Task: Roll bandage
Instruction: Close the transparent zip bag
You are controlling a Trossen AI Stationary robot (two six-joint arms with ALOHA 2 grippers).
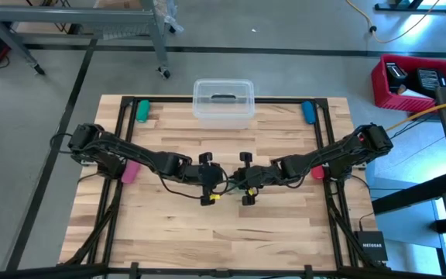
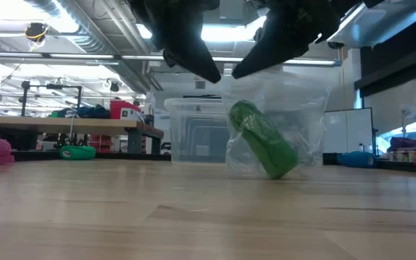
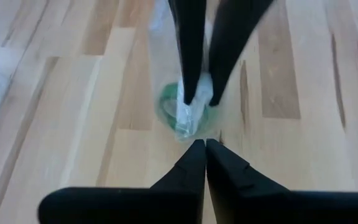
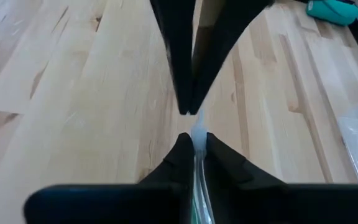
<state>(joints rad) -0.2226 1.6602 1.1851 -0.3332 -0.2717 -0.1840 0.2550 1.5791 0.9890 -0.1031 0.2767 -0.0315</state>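
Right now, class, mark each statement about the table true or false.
1. A green roll sits inside a clear plastic bag. True.
2. The right tool pinches the bag. True.
3. The left tool stands wide open. False: its fingers are shut together.
4. The green roll lies inside the clear box. False: it is in the bag, out in front of the box.
5. A long green strip lies unrolled across the table. False: none shows.

bandage (image 2: 263,139): bright green | plastic bag (image 2: 302,119): clear | fingers (image 3: 194,165): black | table (image 1: 285,232): pale striped wood
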